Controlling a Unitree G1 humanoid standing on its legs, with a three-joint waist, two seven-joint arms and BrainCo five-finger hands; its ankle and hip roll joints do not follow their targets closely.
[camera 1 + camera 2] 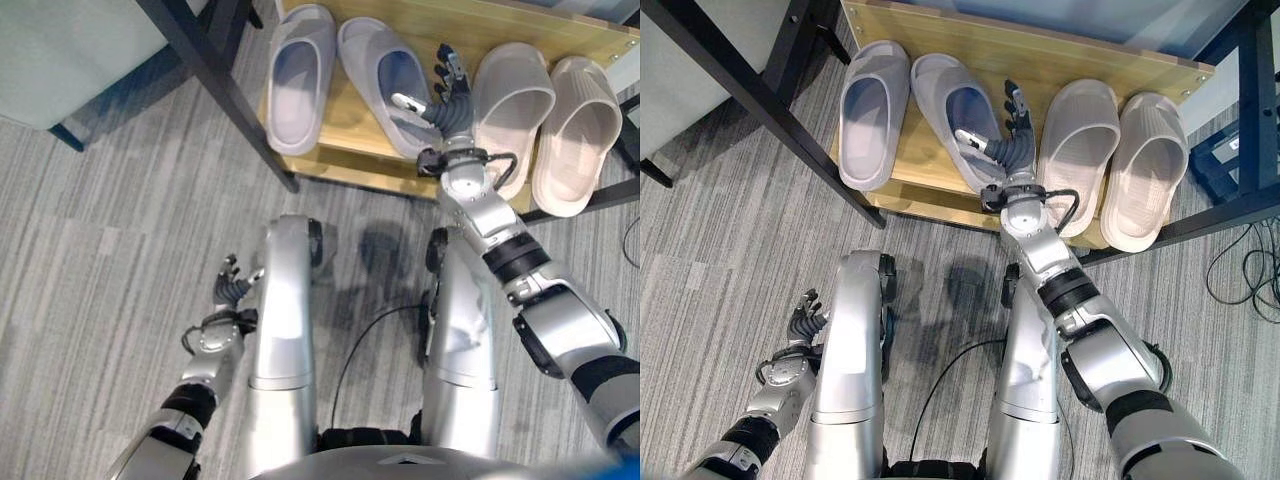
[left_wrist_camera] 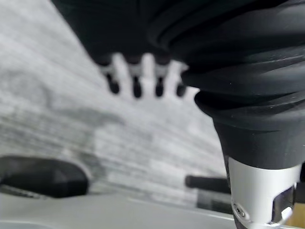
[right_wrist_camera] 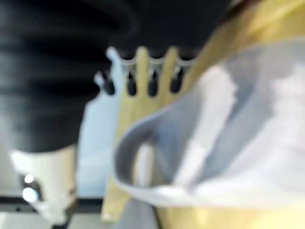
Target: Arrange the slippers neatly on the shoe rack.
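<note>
The grey slipper [image 1: 960, 120] nearest my right hand [image 1: 1008, 150] lies on the wooden shelf [image 1: 1040, 60] of the shoe rack, toe angled toward its mate [image 1: 872, 110] so the pair splays rather than sitting parallel; my fingers are extended and relaxed alongside its outer edge, thumb over the opening, gripping nothing, which I judge to be a nudging posture for straightening it. The shelf holds four slippers, the grey pair and, just beside my hand, a beige pair [image 1: 1115, 165] lying close together and roughly parallel. My left hand [image 1: 230, 285] hangs loosely open, low over the carpet [image 1: 100, 250], idle.
</note>
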